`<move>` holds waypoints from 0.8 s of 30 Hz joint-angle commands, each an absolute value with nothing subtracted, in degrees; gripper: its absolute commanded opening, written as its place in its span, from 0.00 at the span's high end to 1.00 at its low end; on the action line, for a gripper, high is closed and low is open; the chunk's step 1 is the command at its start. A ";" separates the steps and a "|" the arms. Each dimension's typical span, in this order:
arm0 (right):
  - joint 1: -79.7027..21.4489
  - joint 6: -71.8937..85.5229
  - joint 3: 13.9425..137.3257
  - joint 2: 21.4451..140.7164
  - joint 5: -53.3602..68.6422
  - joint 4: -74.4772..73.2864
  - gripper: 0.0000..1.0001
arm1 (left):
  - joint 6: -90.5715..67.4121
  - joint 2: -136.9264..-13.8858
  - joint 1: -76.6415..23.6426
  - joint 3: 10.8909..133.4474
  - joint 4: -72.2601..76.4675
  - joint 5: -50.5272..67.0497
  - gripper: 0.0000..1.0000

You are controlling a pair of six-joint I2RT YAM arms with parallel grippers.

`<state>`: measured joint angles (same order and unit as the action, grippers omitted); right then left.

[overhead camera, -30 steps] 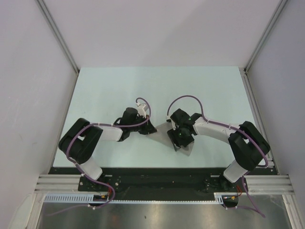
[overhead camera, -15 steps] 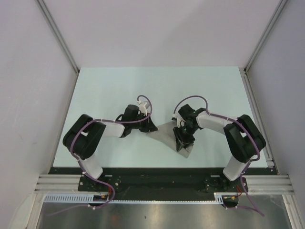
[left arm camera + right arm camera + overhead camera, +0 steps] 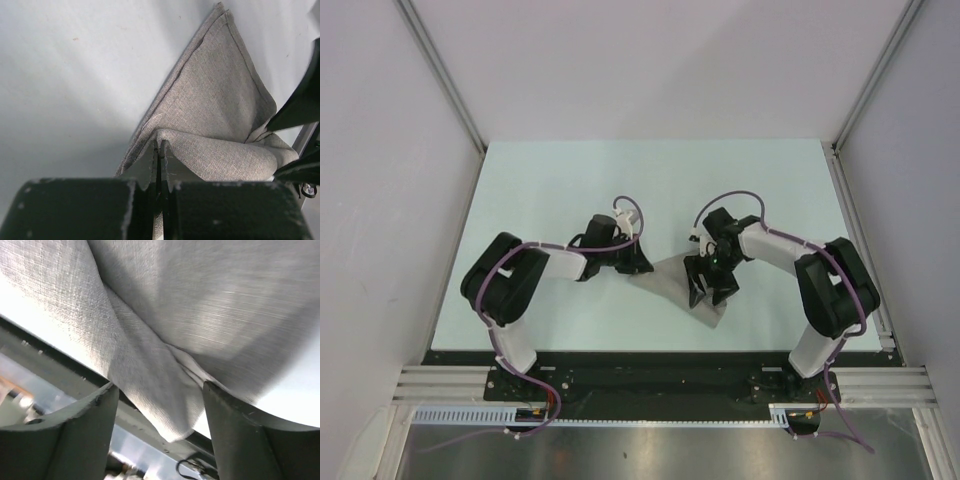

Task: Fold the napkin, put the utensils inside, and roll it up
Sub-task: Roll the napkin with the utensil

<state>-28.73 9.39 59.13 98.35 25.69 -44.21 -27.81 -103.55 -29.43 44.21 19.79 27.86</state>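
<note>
On the table (image 3: pixel 570 180), from above: napkin (image 3: pixel 670 282) bunched, grips hidden. Left wrist view: left gripper (image 3: pixel 158 157) pinching a fold. Right wrist view: right gripper (image 3: pixel 160 415) spread, straddling cloth.

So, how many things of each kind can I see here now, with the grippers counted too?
napkin: 1
grippers: 2, the left gripper and the right gripper
spoon: 0 in view
total: 3
</note>
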 commanded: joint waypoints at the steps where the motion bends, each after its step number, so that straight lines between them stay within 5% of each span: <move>1: -29.70 8.70 65.64 91.77 13.38 -47.99 0.25 | -24.61 -105.64 -28.65 45.70 17.58 25.40 1.00; 15: -47.46 1.23 70.22 94.65 -2.28 -32.70 0.24 | -24.52 -106.70 -28.74 47.28 16.61 25.84 1.00; 24: -49.40 1.14 70.75 100.72 -3.51 -32.08 0.53 | -24.61 -106.96 -28.74 48.51 16.17 25.93 1.00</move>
<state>-49.06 1.45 68.58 99.11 -0.78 -33.85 -27.44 -105.03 -29.06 46.72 17.26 29.56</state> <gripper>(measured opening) 0.510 0.014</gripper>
